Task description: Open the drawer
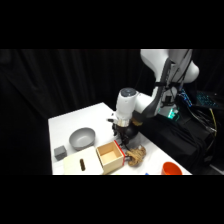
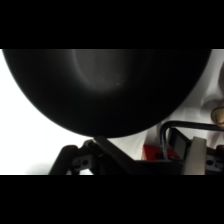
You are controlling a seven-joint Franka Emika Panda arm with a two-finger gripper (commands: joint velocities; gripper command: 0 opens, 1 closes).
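The drawer (image 1: pixel 111 156) is a small light-wood tray. It stands pulled out to the right of the pale wooden cabinet (image 1: pixel 75 164), its hollow inside showing, and the cabinet's dark slot (image 1: pixel 82 164) faces up. My gripper (image 1: pixel 124 139) hangs right at the drawer's reddish front (image 1: pixel 120 149), coming down from above. In the wrist view the black wire loop handle (image 2: pixel 169 131) and a bit of the reddish front (image 2: pixel 150 152) lie at the lower right, just above my gripper's black linkage (image 2: pixel 95 157). Whether it holds the handle is hidden.
A grey bowl (image 1: pixel 81 137) and a small grey cube (image 1: pixel 60 152) sit left of the drawer. A brown lumpy object (image 1: pixel 136 156) lies just right of it, and an orange object (image 1: pixel 171 169) sits at the table's front right. A large dark rounded shape (image 2: pixel 110 85) fills the wrist view's top.
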